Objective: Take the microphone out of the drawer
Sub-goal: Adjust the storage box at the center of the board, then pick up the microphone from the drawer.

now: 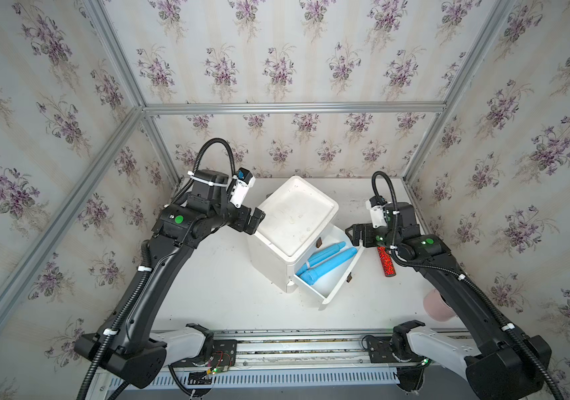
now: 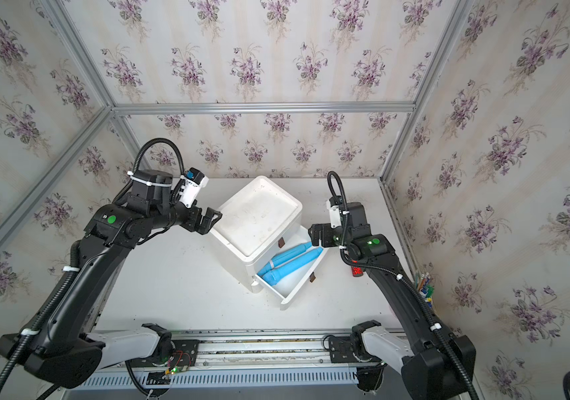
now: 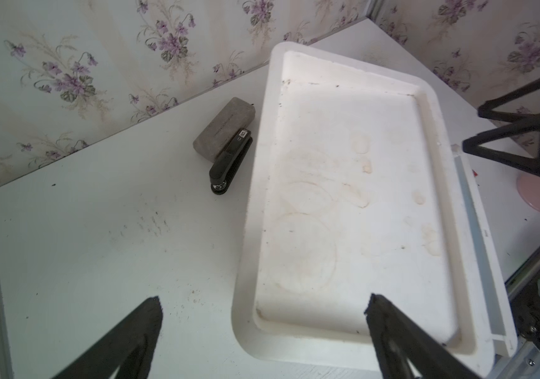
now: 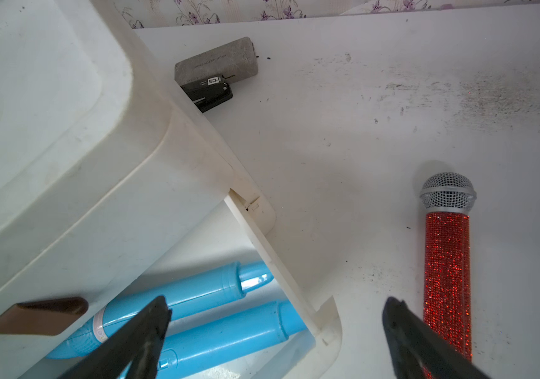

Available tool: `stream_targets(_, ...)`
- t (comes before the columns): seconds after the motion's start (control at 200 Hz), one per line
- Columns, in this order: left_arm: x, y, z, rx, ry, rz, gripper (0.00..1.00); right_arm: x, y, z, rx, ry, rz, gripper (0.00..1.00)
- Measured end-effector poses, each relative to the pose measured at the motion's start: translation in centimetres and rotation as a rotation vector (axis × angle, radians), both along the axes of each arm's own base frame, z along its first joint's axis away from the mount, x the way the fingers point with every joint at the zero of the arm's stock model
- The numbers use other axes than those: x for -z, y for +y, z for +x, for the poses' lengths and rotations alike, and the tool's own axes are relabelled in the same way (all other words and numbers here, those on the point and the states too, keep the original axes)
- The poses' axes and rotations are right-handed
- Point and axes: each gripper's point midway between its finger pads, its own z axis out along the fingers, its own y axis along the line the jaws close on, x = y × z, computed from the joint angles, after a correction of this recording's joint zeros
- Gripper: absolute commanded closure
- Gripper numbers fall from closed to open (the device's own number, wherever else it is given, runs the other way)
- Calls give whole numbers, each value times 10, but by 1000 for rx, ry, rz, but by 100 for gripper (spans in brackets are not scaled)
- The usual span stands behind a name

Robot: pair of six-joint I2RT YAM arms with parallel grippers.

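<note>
1. Right wrist view: right gripper (image 4: pixel 276 302) has its fingers spread wide and holds nothing. It hangs over the right side wall of the open drawer (image 4: pixel 281 262).
2. Left gripper (image 3: pixel 263 298) is also spread and empty, at the left edge of the white cabinet (image 3: pixel 344 197), away from the drawer.
3. Red microphone (image 4: pixel 447 262) lies flat on the table (image 4: pixel 344 131), right of the drawer and not touching it. It is just right of the right gripper and slightly nearer, partly under that arm in both top views (image 1: pixel 386 263).
4. Two blue microphones (image 4: pixel 196 292) lie in the drawer, side by side and touching, under and left of the right gripper.
5. Judgement: red one looks already out; unclear whether a blue one is wanted.
6. Risks: coming straight down would hit the drawer wall. Going for one blue microphone could pinch both or wedge a finger between them. An arm sweep could roll the red one.
</note>
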Motion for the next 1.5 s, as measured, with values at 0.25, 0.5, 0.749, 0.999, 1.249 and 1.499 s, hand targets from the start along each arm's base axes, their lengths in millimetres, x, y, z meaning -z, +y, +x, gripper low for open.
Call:
stream_targets(0.25,-8,-91,-57,338,-16,20,1,5,-44,19,147,25,109,0)
stream_targets(0.5,38,-170,-84,500,64,159,1,20,-49,15,152,66,201,0)
stream_targets(0.749,66,-214,-102,572,114,226,4,46,-59,-2,230,124,248,0)
stream_targets(0.999,110,-236,-95,574,190,315,17,66,-66,-23,300,168,266,0)
stream_targets(1.249,144,-245,-89,571,242,390,28,59,-76,-34,348,123,234,0)
stream_targets(1.499,172,-245,-82,569,266,474,44,56,-85,-33,386,114,205,0)
